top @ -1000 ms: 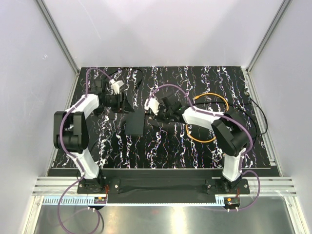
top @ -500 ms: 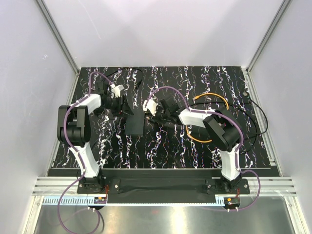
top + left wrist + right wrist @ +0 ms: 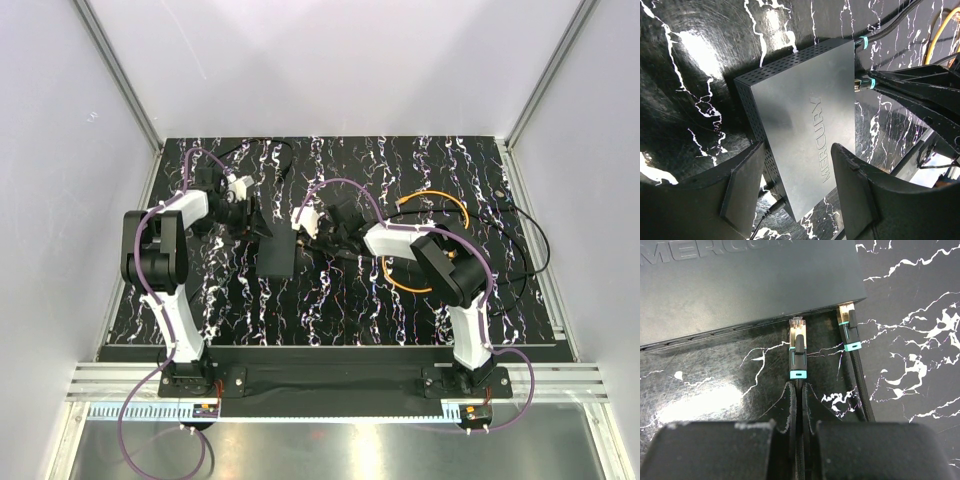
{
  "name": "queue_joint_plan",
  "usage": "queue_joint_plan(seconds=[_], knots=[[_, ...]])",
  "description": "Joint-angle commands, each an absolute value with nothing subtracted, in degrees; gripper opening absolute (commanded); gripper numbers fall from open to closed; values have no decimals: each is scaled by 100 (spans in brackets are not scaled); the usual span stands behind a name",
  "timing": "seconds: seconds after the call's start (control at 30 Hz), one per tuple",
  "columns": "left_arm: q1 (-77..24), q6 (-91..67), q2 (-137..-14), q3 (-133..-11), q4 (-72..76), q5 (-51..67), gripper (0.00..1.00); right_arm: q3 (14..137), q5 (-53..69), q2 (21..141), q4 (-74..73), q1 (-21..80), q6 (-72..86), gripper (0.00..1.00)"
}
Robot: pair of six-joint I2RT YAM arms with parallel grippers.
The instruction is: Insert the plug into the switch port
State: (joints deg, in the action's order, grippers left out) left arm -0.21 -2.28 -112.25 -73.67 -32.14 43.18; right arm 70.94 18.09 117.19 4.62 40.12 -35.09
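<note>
The switch box point(image 3: 805, 125) is matte black, the tabletop point(image 3: 350, 300) black (white-veined).

A lab test cell (robotics) — plain white walls point(image 3: 330, 70), aluminium framing point(image 3: 118, 78), black marbled table point(image 3: 330, 310)

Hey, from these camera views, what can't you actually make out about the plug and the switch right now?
Port openings: right wrist view, the switch edge facing the plug is in shadow.
Plug from above: top view, the right arm covers it.
Cable behind the plug: right wrist view, the right fingers pinch over it.
Left grip: left wrist view, the left fingers overlap the switch; contact unclear.
</note>
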Motion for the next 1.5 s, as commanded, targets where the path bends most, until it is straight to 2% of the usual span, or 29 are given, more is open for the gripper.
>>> queue_joint_plan(seconds=[0.0,0.43,1.47], knots=[[-9,-88,-11267,-7611,-3261,4307,60,7348,2004,11786,721,4043,-3577,0],[-9,-35,-11373,-7787,-3401,4254,60,7146,1933,11663,940,4043,-3858,0],[-9,105,-11514,-7857,-3454,4254,60,7655,2100,11874,888,4008,-4052,0]])
